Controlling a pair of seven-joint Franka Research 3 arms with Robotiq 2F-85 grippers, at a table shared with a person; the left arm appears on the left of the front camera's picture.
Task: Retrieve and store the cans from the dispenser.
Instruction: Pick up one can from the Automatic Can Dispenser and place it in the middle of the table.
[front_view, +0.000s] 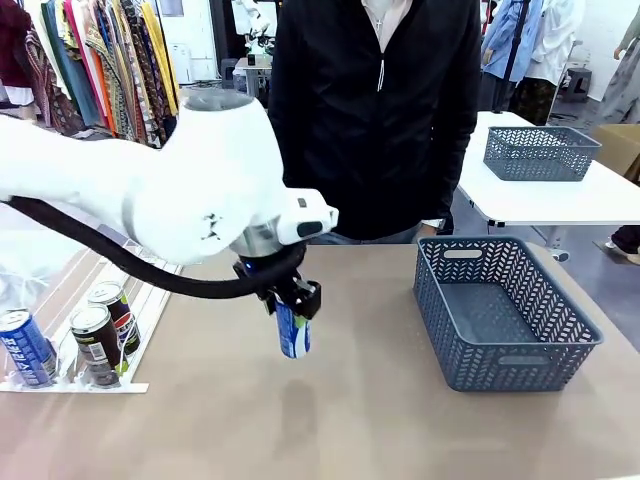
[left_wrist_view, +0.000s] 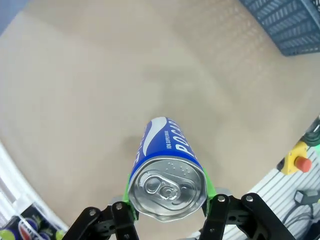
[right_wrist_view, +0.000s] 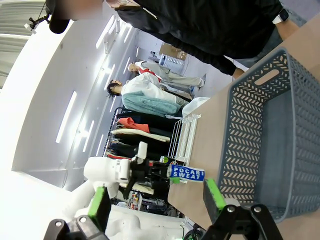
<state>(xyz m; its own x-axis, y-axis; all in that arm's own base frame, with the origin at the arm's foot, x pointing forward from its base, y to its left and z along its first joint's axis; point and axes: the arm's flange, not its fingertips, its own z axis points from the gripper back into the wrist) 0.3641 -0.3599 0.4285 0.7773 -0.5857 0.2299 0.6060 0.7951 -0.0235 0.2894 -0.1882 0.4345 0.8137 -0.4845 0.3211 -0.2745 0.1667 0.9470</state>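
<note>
The matte tan surface (front_view: 350, 430) carries a grey plastic basket (front_view: 505, 372) near its right edge, rectangular with herringbone lattice walls. At the left edge, toward the near corner, sits the dispenser (front_view: 80, 386), a sloped rack of white and clear plastic rails. Three cylindrical cans (front_view: 97, 343) rest at its front: one blue, two dark. Over the middle of the surface the left pincer (front_view: 293, 305) is clenched on a slim blue can (front_view: 293, 338) with a silver top, held upright and clear of the surface. The right pincer (right_wrist_view: 156, 197) stands released, its green pads apart.
</note>
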